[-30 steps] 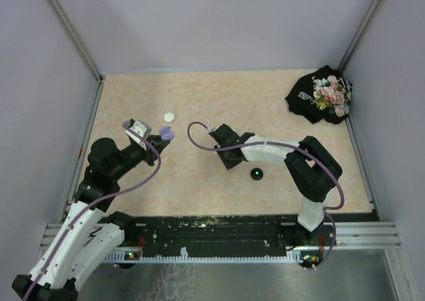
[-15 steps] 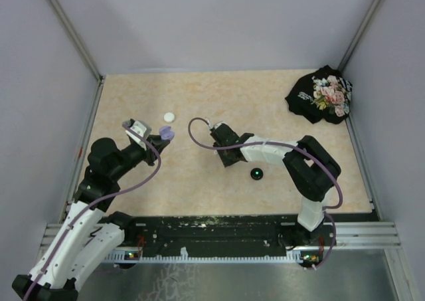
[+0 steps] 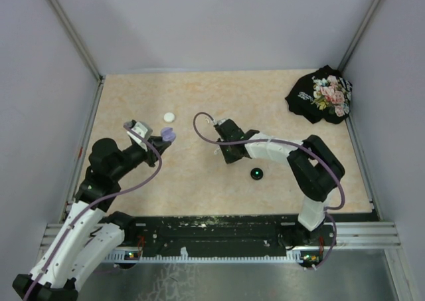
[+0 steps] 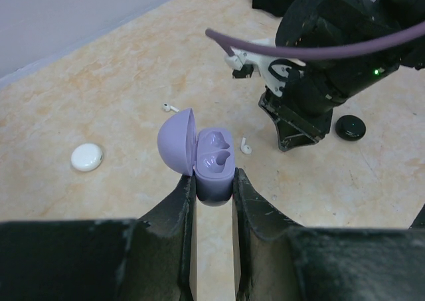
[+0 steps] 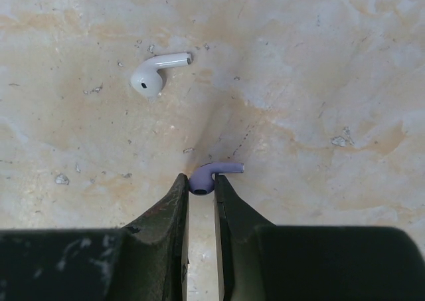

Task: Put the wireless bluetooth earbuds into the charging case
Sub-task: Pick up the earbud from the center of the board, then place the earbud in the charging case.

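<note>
Right gripper [image 5: 200, 188] nips purple earbud [image 5: 211, 173] at its bulb, low over the table [image 5: 319, 62] | left gripper [image 4: 214, 189] clamps open lavender case [image 4: 214, 165] | we judge the earbud light, rigid, slippery; hold the bulb, stem free

Surface [image 3: 265, 101]: rear centre open. Obstacles: white earbud [image 5: 156, 72] just ahead of right end effector [image 5: 201, 183]; floral bag [image 3: 322, 95], far right corner.

lavender case [image 4: 214, 163], purple earbud [image 5: 206, 178], white earbud [image 5: 156, 72], blk disc [image 3: 256, 174]; blk cloth [image 3: 321, 96] w/ floral print, beige marbled table [image 3: 199, 101]
</note>
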Robot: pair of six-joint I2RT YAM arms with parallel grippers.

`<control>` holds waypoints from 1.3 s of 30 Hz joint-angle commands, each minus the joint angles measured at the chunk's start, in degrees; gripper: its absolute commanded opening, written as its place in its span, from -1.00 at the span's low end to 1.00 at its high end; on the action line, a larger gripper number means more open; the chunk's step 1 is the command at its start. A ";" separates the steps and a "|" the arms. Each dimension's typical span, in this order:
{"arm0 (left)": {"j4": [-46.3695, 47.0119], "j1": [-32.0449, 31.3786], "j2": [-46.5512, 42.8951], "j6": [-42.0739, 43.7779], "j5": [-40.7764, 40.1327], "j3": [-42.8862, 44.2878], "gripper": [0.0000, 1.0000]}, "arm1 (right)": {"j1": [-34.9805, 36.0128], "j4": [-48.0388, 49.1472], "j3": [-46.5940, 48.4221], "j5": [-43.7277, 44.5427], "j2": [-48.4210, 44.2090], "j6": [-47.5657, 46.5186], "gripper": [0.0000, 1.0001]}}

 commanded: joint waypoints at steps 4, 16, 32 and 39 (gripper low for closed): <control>4.67 0.27 -0.36 1.49 5.46 -2.35 -0.93 | -4.00 -2.65 1.83 -14.38 -11.62 -3.45 -1.00; 19.77 0.21 1.31 1.08 11.56 -9.32 -1.00 | -12.17 -7.38 8.40 -40.27 -20.02 1.60 -1.00; 50.23 -3.51 13.32 -0.92 13.65 -15.86 -0.99 | -13.00 -22.97 26.59 -58.58 -17.55 1.43 -1.00; 59.42 -6.71 20.32 4.87 13.48 -16.19 -0.99 | -12.95 -27.85 30.77 -64.69 -13.29 3.87 -1.00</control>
